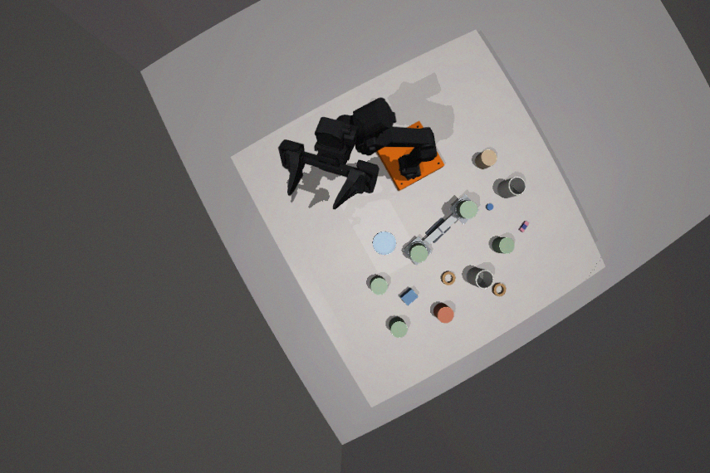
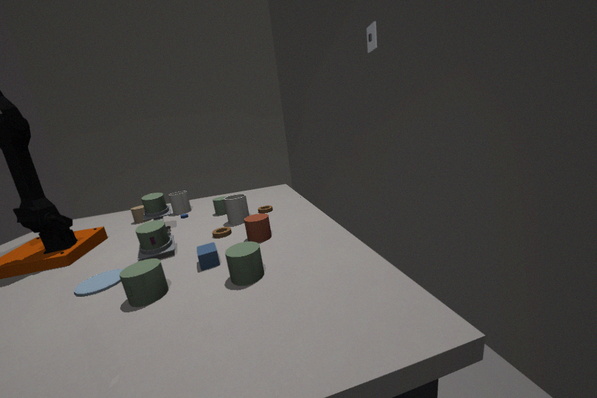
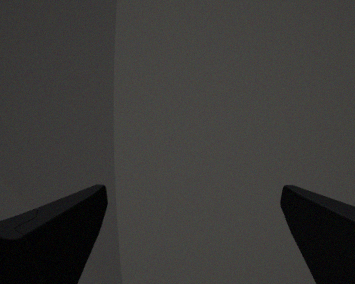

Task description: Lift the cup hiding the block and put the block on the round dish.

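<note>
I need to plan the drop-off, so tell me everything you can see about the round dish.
The round dish is a thin, flat, pale blue disc with a matte look, lying flat on the white table. Nothing rests on it. It sits just beside the nearer green cup on the balance, with a small gap between them, and the open gripper is away from it.

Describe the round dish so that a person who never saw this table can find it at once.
Start at the orange base plate of the arm, then go along the table to the small balance carrying two green cups. The round dish lies beside the balance end farther from the grey cups. Among many upright cylinders, it alone is a flat, pale blue disc.
</note>
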Controlling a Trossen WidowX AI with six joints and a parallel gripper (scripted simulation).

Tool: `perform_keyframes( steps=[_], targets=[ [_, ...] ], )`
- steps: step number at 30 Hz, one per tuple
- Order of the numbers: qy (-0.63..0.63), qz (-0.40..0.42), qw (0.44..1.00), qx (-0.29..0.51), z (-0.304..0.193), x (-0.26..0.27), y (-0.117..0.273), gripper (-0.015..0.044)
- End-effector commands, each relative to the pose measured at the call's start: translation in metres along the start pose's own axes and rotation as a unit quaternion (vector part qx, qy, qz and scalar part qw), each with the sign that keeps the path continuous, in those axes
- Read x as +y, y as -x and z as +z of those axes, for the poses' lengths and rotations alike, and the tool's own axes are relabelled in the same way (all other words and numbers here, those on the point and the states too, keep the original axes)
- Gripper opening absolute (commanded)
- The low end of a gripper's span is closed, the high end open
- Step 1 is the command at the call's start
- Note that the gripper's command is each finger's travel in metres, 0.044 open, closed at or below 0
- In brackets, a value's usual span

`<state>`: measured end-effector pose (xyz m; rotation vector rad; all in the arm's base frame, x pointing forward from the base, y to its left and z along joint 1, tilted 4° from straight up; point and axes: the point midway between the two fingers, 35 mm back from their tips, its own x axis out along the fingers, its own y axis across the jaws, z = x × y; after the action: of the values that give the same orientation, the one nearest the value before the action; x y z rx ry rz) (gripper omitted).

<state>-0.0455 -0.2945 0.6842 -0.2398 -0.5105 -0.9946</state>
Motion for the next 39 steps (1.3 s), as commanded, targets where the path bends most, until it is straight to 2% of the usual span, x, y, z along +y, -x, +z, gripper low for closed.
perform_keyframes(
  steps=[1, 2, 21, 39],
  targets=[
    [-0.001, 0.0, 1.0, 0.001, -0.001, 0.0, 0.0, 0.0426],
    [-0.002, 0.0, 1.0, 0.003, -0.003, 0.002, -0.001, 0.044],
    [-0.05, 0.026, 0.991, 0.117, -0.1, 0.067, -0.006, 0.044],
    [-0.047, 0.11, 0.956, 0.27, -0.2, 0.153, 0.043, 0.044]
  ],
)
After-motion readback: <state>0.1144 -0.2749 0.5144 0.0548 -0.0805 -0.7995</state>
